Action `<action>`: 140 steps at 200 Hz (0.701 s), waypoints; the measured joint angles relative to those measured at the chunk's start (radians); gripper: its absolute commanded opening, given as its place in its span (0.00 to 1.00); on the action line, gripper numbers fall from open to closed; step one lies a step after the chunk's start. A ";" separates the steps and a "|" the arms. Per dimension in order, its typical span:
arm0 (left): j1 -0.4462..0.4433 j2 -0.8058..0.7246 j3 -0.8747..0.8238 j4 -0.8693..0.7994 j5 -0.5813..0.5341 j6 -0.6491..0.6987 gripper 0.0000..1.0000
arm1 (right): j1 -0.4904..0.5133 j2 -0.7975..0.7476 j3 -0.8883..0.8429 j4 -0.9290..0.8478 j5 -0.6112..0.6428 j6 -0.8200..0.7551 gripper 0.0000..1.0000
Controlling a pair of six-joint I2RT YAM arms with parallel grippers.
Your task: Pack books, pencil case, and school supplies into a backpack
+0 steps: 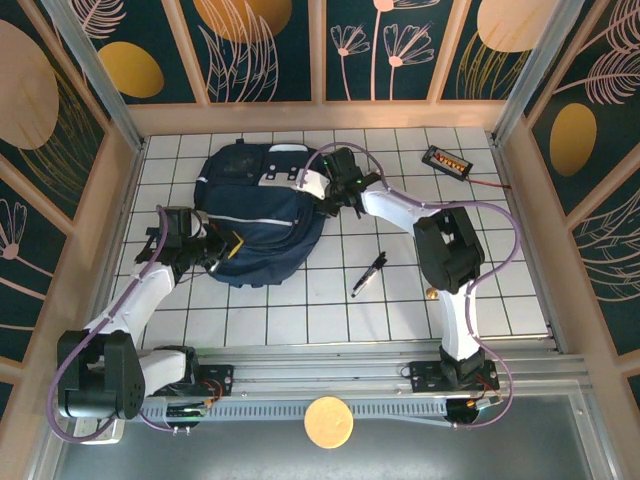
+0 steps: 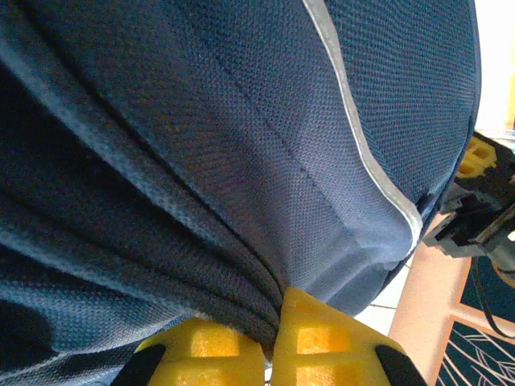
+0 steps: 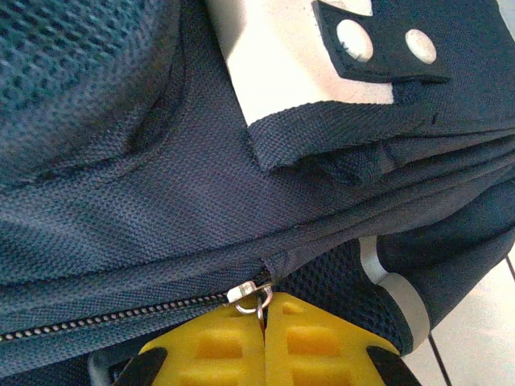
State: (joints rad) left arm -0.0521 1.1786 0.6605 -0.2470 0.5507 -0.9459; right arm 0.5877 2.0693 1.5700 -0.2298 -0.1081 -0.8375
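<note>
A black pen (image 1: 368,274) was pictured lying loose on the tiled table (image 1: 300,320), near the navy backpack (image 1: 255,215) spread over the table's left half. At the bag's left edge a fold of fabric (image 2: 241,310) was pinched by the tightly closed left gripper (image 2: 273,342). Farther back, the zipper pull (image 3: 256,291) was nipped by the right gripper (image 3: 264,326). It was judged that the small metal tab could be lost from so slim a hold, or the whole bag dragged along if the fold slipped free.

light bright, even, overhead | shadows soft beside backpack (image 1: 255,215) | glare: left wrist upper-right corner blown white | weave sharp, corners soft
</note>
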 measured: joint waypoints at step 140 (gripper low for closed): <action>0.021 -0.046 0.136 -0.170 -0.008 -0.035 0.99 | 0.067 -0.484 -0.489 0.285 -0.200 0.127 0.84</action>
State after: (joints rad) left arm -0.0315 1.1328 0.7963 -0.4168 0.5423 -0.9810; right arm 0.6544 1.5856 1.0805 0.0555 -0.3084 -0.7101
